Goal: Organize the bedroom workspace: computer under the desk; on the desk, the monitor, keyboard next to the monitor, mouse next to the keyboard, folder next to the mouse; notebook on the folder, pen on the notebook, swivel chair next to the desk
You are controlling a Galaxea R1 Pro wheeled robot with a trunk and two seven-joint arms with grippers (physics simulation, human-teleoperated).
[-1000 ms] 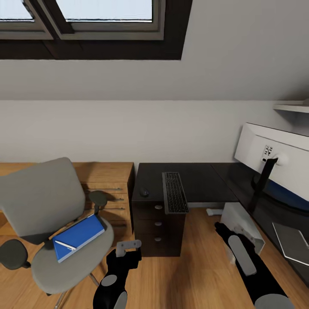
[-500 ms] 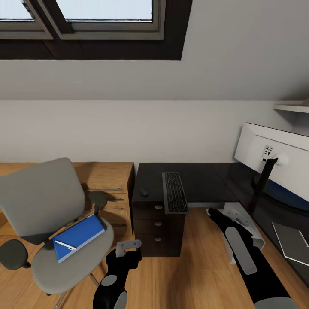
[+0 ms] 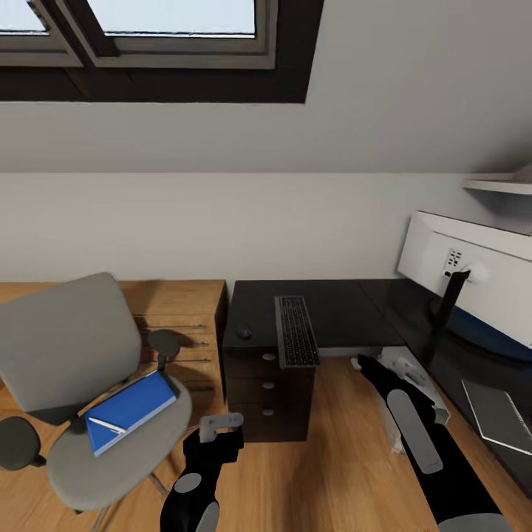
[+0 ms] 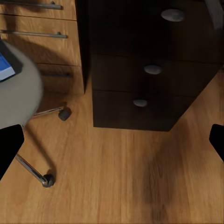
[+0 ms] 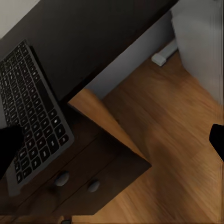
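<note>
since a second ago our right arm has stretched forward toward the desk (image 3: 325,310), and our head camera has turned a little, sliding the whole scene leftward. our right gripper (image 3: 367,363) hangs low over the wooden floor (image 3: 325,473) just off the desk's front edge, near the keyboard (image 3: 295,331); in the right wrist view its fingertips (image 5: 9,147) sit wide apart, so it is spread and holds nothing. our left gripper (image 3: 222,423) hovers before the drawers (image 4: 151,70), between them and the swivel chair (image 3: 74,369), also spread and bare.

we see the folder (image 3: 129,410) flat on the chair seat, the pen (image 3: 107,425) on top of it, both well apart from either gripper. the mouse (image 3: 244,332) lies on the desk just beside the keyboard. the monitor (image 3: 473,284) stands on the desk's far wing, white back toward us, cut by the frame edge; the notebook (image 3: 495,417) lies near it. the computer (image 3: 410,373) is mostly hidden behind our right arm.

a light wooden drawer unit (image 3: 185,325) stands against the white wall, under a sloped ceiling with a skylight (image 3: 177,18).
</note>
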